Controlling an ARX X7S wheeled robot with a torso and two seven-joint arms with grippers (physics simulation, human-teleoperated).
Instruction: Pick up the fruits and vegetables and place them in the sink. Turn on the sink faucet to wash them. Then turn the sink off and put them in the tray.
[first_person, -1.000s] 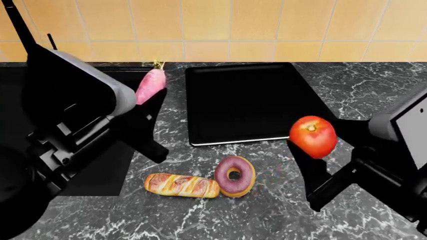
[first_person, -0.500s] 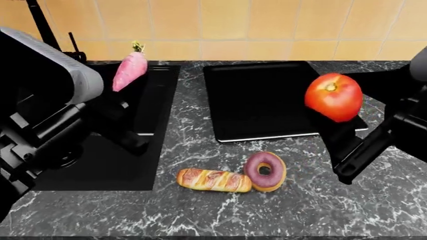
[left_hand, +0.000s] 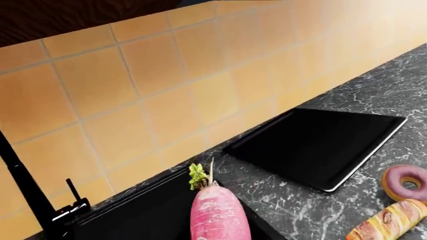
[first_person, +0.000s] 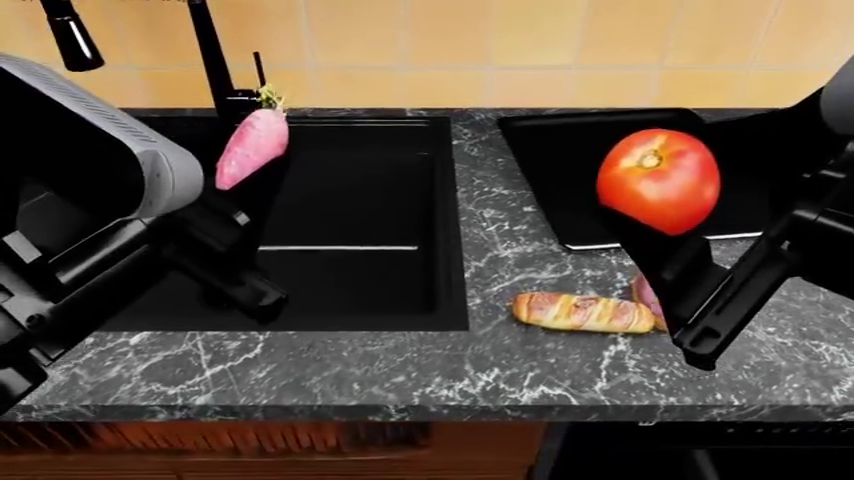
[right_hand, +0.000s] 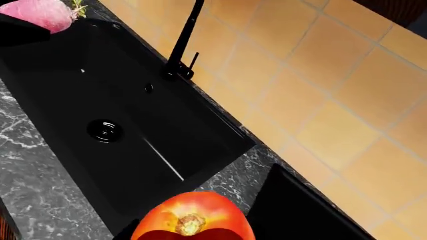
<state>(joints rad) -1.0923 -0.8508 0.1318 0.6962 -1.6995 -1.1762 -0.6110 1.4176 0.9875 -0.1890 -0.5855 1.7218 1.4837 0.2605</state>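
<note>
My left gripper (first_person: 248, 178) is shut on the pink radish (first_person: 251, 148), held in the air over the back left of the black sink (first_person: 360, 250), green stem up, close to the faucet (first_person: 207, 55). In the left wrist view the radish (left_hand: 219, 217) hides the jaws. My right gripper (first_person: 663, 222) is shut on the red tomato (first_person: 658, 180), raised in front of the flat black tray (first_person: 554, 150). From the right wrist, the tomato (right_hand: 193, 217) hangs over the counter strip between sink (right_hand: 153, 150) and tray (right_hand: 300, 215). No water shows at the faucet (right_hand: 183, 42).
A glazed bread roll (first_person: 583, 312) lies on the marbled counter right of the sink, with a purple donut (first_person: 645, 293) mostly hidden behind my right finger. Both, the roll (left_hand: 390, 222) and the donut (left_hand: 405, 181), appear in the left wrist view. A tiled wall runs behind the counter.
The head view has slid left, so the sink now fills the middle and the tray sits at the right. Both grippers keep hold of the radish and the tomato.
</note>
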